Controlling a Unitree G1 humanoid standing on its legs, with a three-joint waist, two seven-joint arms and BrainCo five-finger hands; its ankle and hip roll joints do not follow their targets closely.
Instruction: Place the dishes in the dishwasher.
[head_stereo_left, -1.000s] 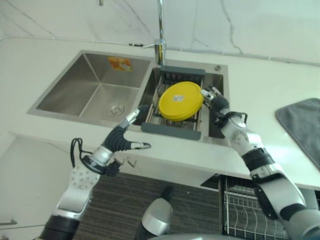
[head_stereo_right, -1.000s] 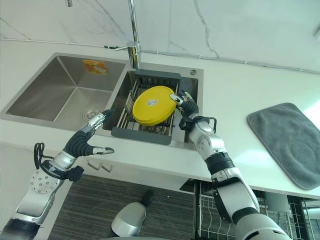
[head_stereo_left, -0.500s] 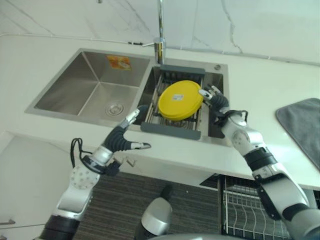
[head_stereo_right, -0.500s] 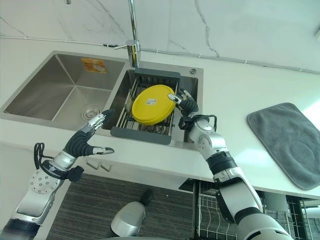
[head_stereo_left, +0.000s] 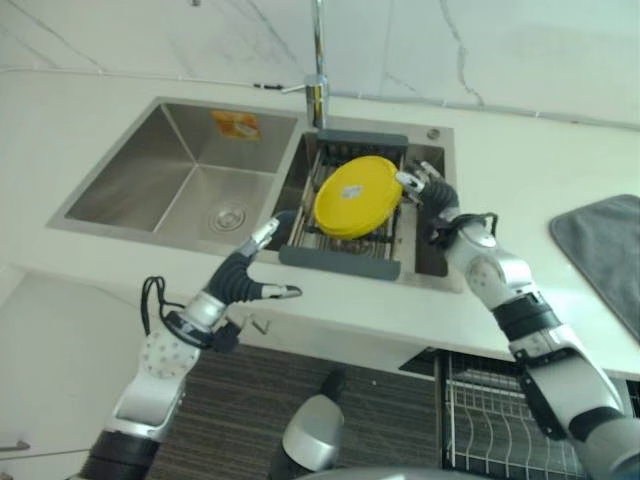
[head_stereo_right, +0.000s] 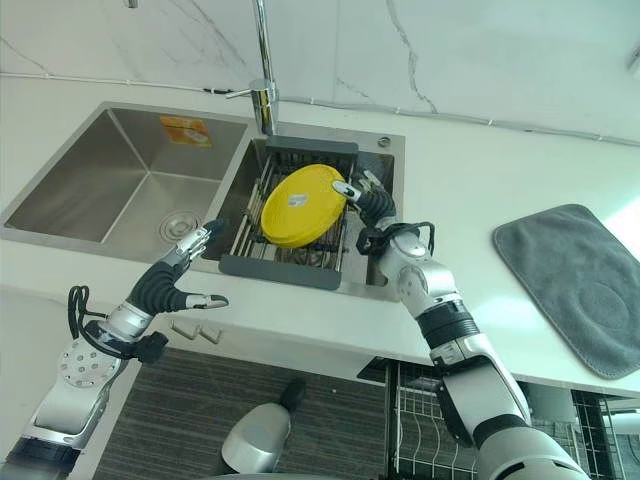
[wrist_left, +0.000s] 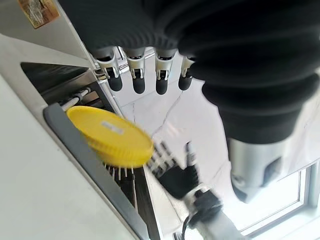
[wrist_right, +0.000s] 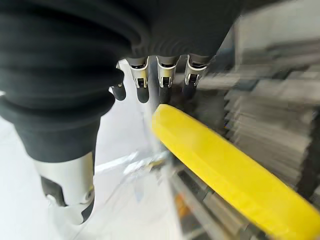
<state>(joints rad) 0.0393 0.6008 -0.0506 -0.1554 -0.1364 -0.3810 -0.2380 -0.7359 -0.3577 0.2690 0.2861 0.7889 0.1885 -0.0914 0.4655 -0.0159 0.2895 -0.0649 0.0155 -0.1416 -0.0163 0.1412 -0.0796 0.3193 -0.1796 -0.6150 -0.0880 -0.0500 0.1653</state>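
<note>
From the left eye view, I see my right hand (head_stereo_left: 432, 192) reaching over the right basin of the sink (head_stereo_left: 130, 190), fingers straight and spread, their tips at the right rim of the yellow plate (head_stereo_left: 357, 196). Nothing is curled round the plate; whether the tips actually touch it, I cannot tell. The plate lies slightly tilted in the grey dish rack (head_stereo_left: 340, 262) that sits in the right basin, just in front of the faucet (head_stereo_left: 319, 60). My left hand (head_stereo_left: 247, 270) hovers over the front edge of the table (head_stereo_left: 520, 170), by the rack's front left corner, relaxed, fingers extended and thumb out, holding nothing, well apart from the plate.

The right eye view shows a grey mat (head_stereo_right: 575, 285) lying near the table's right edge, and a wire basket (head_stereo_right: 420, 425) below the table's front edge, under my right arm.

In the left wrist view, my left hand's fingers (wrist_left: 136, 75) hang straight and empty; past them are the plate on the rack and the right hand beside its rim.

In the right wrist view, my right hand's fingers (wrist_right: 164, 75) are straight, their dark tips just at the plate's yellow rim, with the thumb apart and not closed on it.
</note>
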